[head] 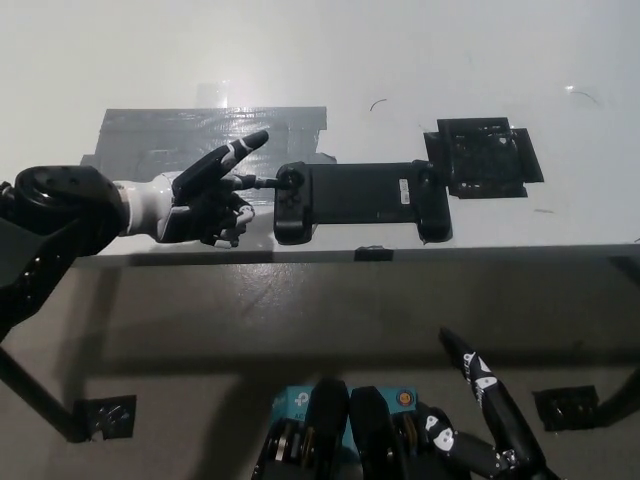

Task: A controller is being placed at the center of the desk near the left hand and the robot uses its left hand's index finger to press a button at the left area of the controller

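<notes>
While long matte-black rectangular controller (360, 200) with bulged end grips lies flat near front edge of glossy white desk (400, 60), white left hand (205, 195) sits just beside its left end, lower fingers curled, holding nothing, one slim fingertip touching left grip's round button. Black right hand (480, 420) rests low, below desk, fingers apart. Grey tape patch (170, 140) behind left hand; black square pad (482, 157) by right grip.
</notes>
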Available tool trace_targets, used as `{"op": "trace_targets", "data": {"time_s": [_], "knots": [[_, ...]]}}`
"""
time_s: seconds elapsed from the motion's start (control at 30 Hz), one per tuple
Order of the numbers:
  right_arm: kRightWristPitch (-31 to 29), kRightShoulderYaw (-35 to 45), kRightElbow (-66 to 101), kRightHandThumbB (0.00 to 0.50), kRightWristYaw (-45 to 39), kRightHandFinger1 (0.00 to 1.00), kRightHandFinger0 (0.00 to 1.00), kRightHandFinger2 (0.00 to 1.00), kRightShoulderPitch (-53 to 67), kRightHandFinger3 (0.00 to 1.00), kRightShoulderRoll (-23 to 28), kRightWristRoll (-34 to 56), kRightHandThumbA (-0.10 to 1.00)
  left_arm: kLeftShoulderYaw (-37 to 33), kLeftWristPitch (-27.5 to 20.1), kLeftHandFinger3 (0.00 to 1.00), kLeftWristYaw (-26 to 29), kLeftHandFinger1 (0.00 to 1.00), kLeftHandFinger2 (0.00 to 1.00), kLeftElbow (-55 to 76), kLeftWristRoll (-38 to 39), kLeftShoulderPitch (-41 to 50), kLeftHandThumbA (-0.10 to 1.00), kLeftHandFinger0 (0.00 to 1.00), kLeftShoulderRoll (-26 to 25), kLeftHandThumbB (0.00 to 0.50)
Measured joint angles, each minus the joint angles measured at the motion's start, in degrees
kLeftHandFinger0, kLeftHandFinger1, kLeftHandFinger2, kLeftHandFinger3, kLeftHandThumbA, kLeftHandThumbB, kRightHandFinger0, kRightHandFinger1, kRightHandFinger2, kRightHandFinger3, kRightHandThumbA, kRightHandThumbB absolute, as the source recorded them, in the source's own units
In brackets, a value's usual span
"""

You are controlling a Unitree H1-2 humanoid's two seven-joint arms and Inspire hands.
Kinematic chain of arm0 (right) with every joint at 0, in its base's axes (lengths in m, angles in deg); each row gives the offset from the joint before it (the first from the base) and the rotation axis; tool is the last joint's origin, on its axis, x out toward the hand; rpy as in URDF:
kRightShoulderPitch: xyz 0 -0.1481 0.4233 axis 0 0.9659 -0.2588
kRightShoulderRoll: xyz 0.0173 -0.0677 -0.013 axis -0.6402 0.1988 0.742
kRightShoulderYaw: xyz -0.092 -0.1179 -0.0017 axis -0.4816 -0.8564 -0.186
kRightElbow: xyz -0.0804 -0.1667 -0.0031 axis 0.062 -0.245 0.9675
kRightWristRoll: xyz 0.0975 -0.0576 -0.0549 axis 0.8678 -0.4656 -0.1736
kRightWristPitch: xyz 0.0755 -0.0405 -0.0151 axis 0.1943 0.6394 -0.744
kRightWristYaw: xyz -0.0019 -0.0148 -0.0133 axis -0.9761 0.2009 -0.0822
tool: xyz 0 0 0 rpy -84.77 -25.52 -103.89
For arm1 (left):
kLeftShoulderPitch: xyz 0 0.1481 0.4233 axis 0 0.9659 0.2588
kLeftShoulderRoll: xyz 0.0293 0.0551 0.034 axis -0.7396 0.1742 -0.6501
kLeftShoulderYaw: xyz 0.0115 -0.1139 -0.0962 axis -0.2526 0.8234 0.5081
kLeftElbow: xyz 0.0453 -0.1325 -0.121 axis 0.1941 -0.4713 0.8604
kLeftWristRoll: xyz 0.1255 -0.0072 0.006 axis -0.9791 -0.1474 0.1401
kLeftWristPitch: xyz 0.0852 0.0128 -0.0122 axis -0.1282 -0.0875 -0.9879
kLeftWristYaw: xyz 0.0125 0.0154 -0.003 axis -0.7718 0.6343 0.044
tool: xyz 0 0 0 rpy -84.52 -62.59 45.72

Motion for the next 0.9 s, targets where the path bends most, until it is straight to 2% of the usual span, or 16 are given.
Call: {"op": "trace_targets", "data": {"time_s": [0.2, 0.57, 0.7, 0.9], "knots": [[0.03, 0.06, 0.52, 0.208, -0.16, 1.0, 1.0, 1.0, 0.0, 1.0, 0.0, 0.01, 0.58, 0.73, 0.01, 1.0, -0.49, 0.0, 0.09, -1.56, -1.39, -0.11, 1.0, 0.0, 1.13, 0.489], [0.03, 0.1, 0.69, 0.226, -0.24, 1.0, 1.0, 1.0, -0.01, 1.0, -0.01, 0.02, 0.6, 2.6, 0.02, 1.0, -0.94, 0.0, 0.22, -1.84, -4.68, -0.19, 1.0, 0.0, 1.99, 0.481], [0.04, 0.1, 0.75, 0.22, -0.25, 1.0, 1.0, 1.0, -0.02, 1.0, 0.0, 0.02, 0.6, 3.16, 0.04, 1.0, -1.05, 0.0, 0.26, -2.22, -6.03, -0.14, 1.0, 0.0, 2.78, 0.464], [0.04, 0.11, 0.87, 0.221, -0.26, 1.0, 1.0, 1.0, -0.2, 1.0, 0.0, 0.02, 0.59, 3.49, 0.04, 1.0, -1.12, 0.0, 0.25, -2.33, -7.52, 0.1, 1.0, 0.0, 3.22, 0.443]]}}
